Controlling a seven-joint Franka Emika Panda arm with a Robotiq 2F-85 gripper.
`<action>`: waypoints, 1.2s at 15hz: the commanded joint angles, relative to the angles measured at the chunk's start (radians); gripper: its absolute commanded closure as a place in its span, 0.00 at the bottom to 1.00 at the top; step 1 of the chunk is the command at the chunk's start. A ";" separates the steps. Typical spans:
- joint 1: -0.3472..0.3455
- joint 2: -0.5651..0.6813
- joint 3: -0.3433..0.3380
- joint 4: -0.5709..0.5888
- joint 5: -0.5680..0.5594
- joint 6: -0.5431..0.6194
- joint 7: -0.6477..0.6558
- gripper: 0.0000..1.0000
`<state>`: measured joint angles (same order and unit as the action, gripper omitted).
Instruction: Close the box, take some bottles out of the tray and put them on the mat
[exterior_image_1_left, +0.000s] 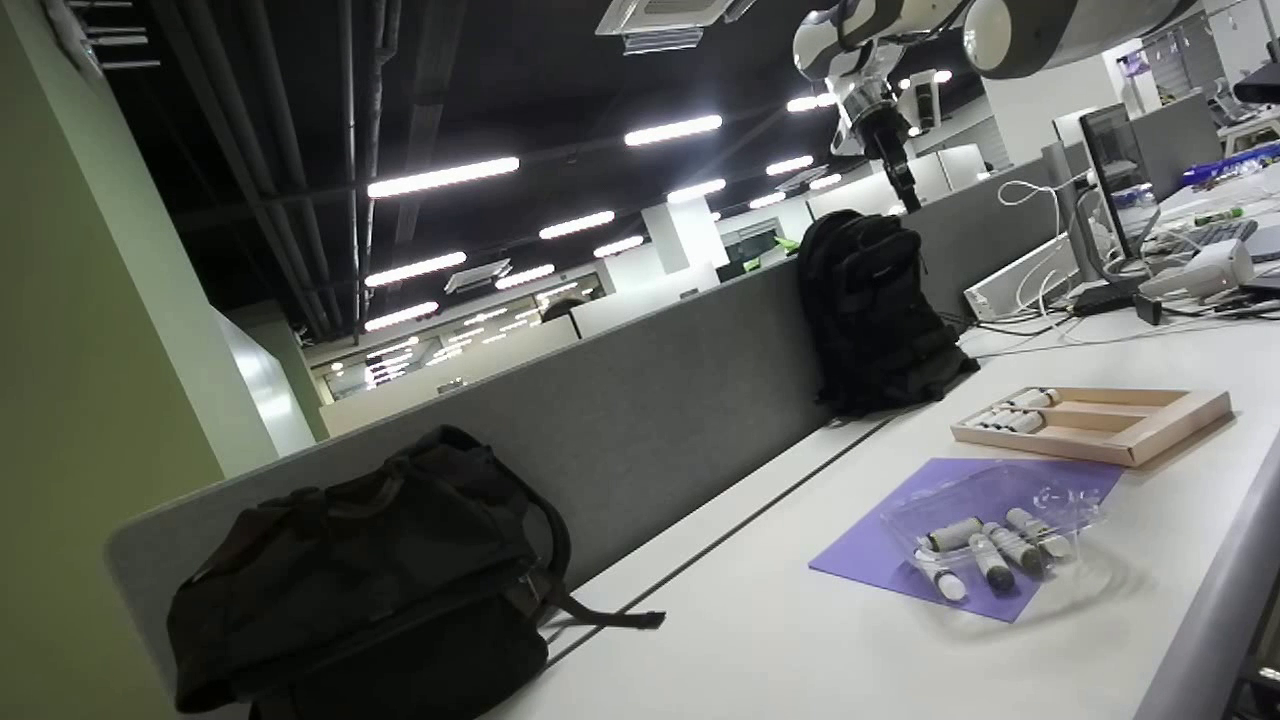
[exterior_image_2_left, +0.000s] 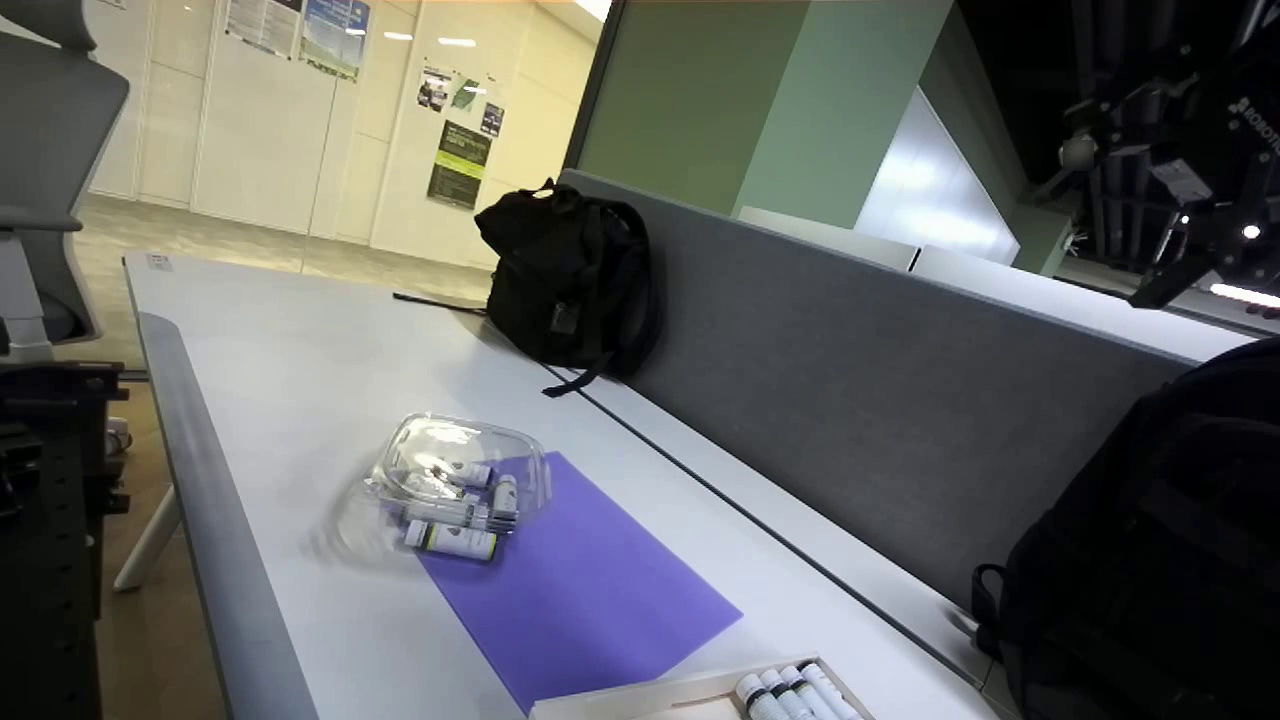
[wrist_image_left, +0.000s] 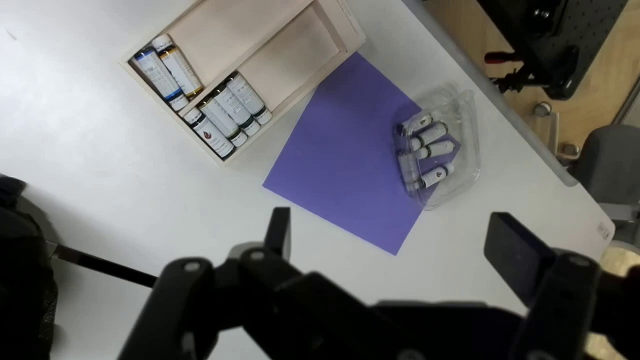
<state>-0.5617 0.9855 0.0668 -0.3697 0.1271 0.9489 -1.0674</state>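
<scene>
Two black backpacks (exterior_image_1_left: 870, 310) stand by the grey divider (exterior_image_1_left: 690, 390). Five bottles (wrist_image_left: 430, 135) lie in a clear tray (wrist_image_left: 472, 145) (its walls fence them in) overlapping the mat (wrist_image_left: 345, 150), near the open box (wrist_image_left: 290, 57); the gripper (wrist_image_left: 390, 235) hangs above, fingers spread.

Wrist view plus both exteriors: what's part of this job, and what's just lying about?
For the job:
tan two-compartment box
clear plastic tray
labelled bottles
purple mat
end effector

Just about:
two black backpacks
monitor
keyboard
office chair
</scene>
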 joint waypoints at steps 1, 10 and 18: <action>0.007 -0.019 -0.030 -0.007 -0.050 -0.057 -0.116 0.00; 0.022 0.010 -0.053 0.005 -0.083 -0.073 -0.230 0.00; 0.057 0.075 -0.078 0.006 -0.136 -0.112 -0.338 0.00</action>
<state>-0.5280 1.0212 0.0103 -0.3744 0.0221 0.8737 -1.3530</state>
